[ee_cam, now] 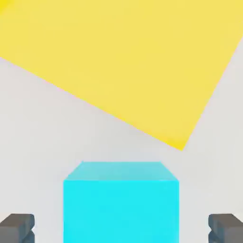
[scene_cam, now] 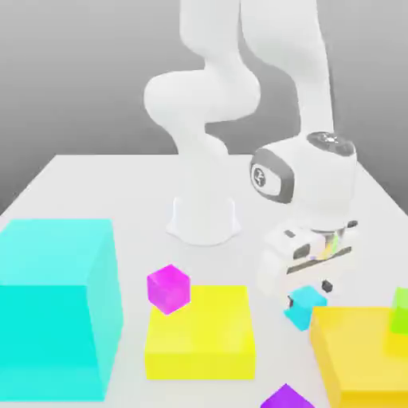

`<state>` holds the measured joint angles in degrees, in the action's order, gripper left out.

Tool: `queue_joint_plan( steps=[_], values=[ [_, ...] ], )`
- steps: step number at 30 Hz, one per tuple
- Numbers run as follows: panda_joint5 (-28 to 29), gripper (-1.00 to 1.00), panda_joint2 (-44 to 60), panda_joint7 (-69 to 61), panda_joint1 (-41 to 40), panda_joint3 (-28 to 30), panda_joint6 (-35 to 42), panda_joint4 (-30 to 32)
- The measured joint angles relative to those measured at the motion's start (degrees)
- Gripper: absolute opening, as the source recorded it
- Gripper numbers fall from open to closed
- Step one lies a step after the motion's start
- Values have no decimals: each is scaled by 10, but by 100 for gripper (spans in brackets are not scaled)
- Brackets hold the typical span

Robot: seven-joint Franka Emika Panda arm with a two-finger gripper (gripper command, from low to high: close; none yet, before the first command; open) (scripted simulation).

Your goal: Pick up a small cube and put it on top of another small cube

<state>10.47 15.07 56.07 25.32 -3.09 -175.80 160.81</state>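
A small cyan cube (scene_cam: 305,307) rests on the white table between the two yellow blocks. My gripper (scene_cam: 307,292) hangs straight over it, open, with a dark fingertip (ee_cam: 18,228) on either side of the cyan cube (ee_cam: 121,201) and a gap to each. A small magenta cube (scene_cam: 168,288) sits at the back left corner of the flat yellow block (scene_cam: 203,335). A small green cube (scene_cam: 401,311) stands on the orange-yellow block (scene_cam: 362,358) at the exterior view's right. A small purple cube (scene_cam: 287,397) lies at the front edge.
A large cyan block (scene_cam: 52,307) stands at the exterior view's left. The robot's white base (scene_cam: 204,217) rises behind the blocks. In the hand view a yellow block (ee_cam: 118,61) lies just beyond the cyan cube.
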Motion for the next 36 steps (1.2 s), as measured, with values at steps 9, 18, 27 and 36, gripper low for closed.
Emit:
queue_joint_plan(
  steps=[9,18,27,36],
  values=[
    [-15,-100,-32,-12,-16,-20,26,6],
    [-98,-100,-144,-96,-21,-67,182,-39],
    [-98,-100,-128,-160,3,-94,352,-224],
    [-72,100,-56,-159,11,-92,316,-258]
  ],
)
